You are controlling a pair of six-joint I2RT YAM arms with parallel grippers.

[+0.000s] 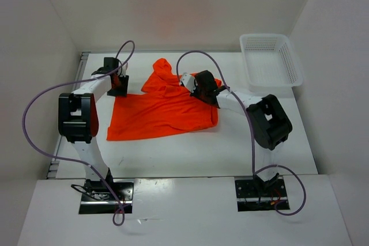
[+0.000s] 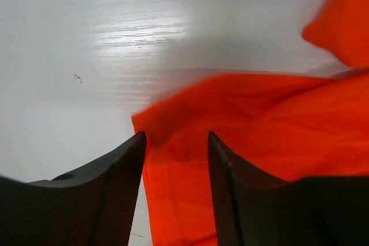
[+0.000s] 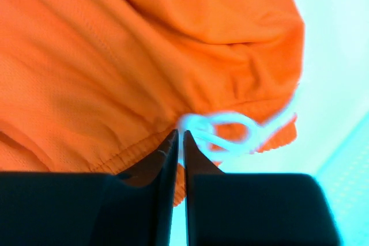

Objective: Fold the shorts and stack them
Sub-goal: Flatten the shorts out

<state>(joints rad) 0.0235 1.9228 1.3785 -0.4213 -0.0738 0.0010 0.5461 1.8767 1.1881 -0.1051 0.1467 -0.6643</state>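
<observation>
See the shorts (image 1: 161, 113) near the middle of the tabletop (image 1: 202, 154). Bright orange, mostly spread out flat. See one part bunched up at the far side, toward the back wall (image 1: 173, 10).

Find the left end effector (image 1: 119, 84) at the far left corner of the shorts, low over the cloth. From the left wrist, see its two dark fingers (image 2: 115, 182) standing apart. See the corner of the orange cloth lying in the gap between them. Not squeezing anything. See bare white tabletop just past that corner, shiny in the light.

Find the right end effector (image 1: 185, 80) on the far right part of the shorts, just beside the bunched-up part. From the right wrist, see its fingers almost pressed together, with only a thin slit between them. See the tips right at the gathered waistband (image 3: 115, 154), just beside a loop of white cord (image 3: 196, 126). See the orange cloth filling most of that view, puffed and wrinkled above the waistband. Cannot tell whether pinching any cloth or not.

See a white basket (image 1: 248, 64) at the far right corner of the tabletop, well apart from the shorts. Nothing orange in it.
</observation>
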